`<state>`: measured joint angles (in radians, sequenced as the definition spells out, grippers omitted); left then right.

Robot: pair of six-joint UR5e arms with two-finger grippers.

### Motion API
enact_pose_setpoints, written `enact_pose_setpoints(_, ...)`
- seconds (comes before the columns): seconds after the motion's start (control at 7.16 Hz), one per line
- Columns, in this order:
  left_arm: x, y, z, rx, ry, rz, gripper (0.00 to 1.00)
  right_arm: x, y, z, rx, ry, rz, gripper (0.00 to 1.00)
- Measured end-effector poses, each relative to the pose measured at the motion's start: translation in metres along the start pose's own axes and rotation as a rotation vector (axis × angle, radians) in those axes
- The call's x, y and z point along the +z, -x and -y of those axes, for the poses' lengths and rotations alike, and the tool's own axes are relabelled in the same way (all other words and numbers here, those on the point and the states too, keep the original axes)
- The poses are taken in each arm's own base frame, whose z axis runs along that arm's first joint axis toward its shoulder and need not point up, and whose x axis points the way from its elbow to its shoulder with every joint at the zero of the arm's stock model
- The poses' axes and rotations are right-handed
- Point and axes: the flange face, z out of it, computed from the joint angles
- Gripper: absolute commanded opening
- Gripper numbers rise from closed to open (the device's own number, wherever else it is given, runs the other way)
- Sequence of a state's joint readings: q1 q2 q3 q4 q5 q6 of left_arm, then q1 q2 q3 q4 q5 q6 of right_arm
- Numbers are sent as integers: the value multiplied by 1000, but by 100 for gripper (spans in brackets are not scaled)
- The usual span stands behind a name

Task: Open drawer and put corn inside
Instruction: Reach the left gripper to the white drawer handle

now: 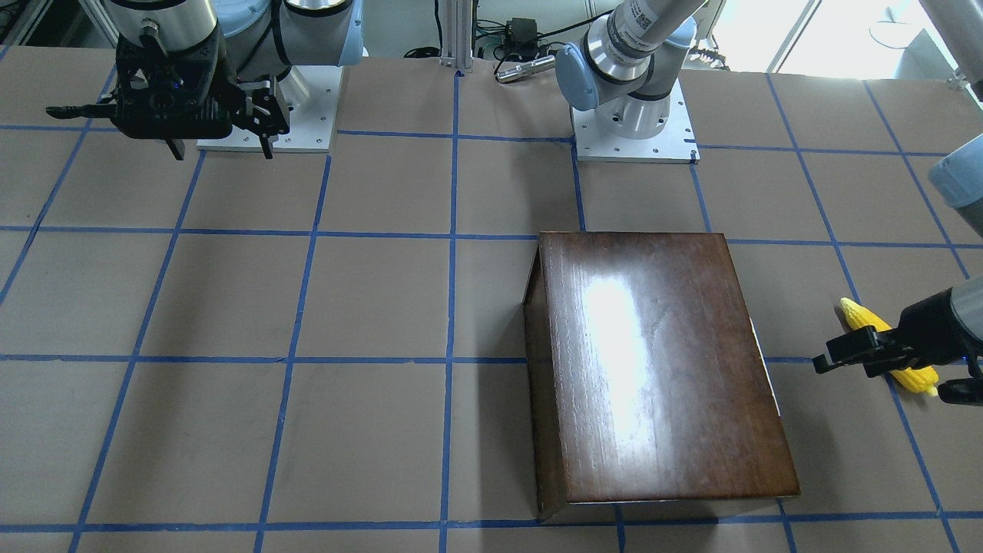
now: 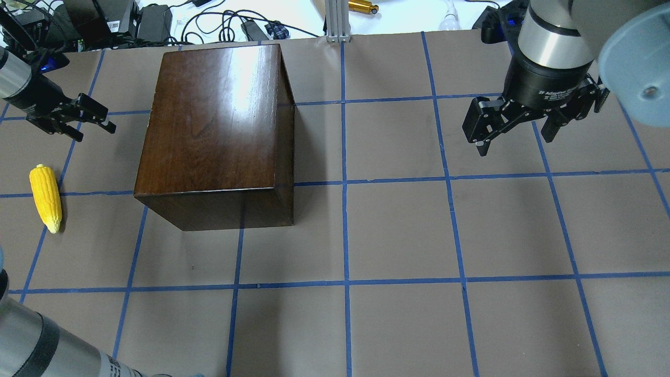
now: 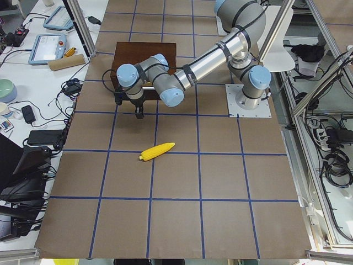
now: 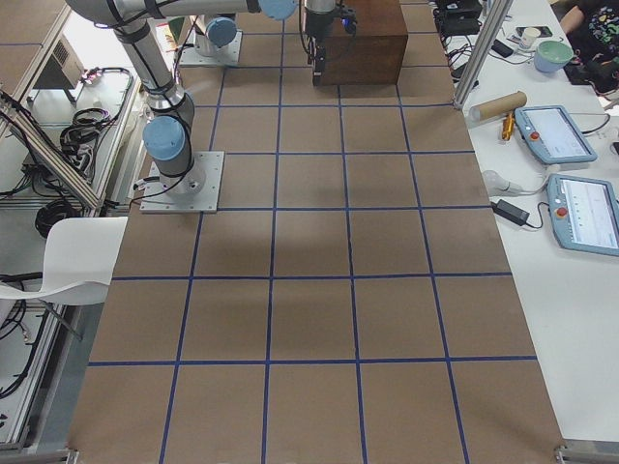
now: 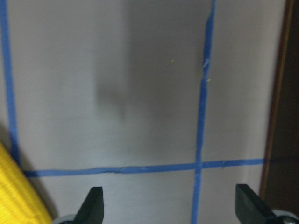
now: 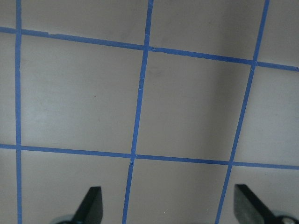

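The dark wooden box stands on the table's left half, but on the right in the front-facing view. Its drawer is shut, and I cannot see the front panel clearly in any view. The yellow corn lies on the table left of the box, also seen from the front and from the left. My left gripper is open and empty, between corn and box, pointing down at the table. Its wrist view shows the corn at bottom left. My right gripper is open and empty, above the table's right half.
Blue tape lines grid the brown table. The arm bases stand at the robot's edge. A side bench with tablets and a cardboard tube runs along the far edge. The box's edge shows at the right of the left wrist view.
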<state>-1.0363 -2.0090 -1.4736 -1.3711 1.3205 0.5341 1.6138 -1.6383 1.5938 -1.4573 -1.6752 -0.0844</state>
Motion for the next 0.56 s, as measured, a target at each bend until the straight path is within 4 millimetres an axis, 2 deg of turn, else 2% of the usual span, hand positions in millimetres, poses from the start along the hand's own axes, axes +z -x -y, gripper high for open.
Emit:
enact_pose_setpoints(0.28,2,-21,4,23,-37,-94,100,0,0,0,0,1,0,100)
enact_pose_setpoints(0.56,14,-31,3,24,-45,-160,100,0,0,0,0,1,-1,100)
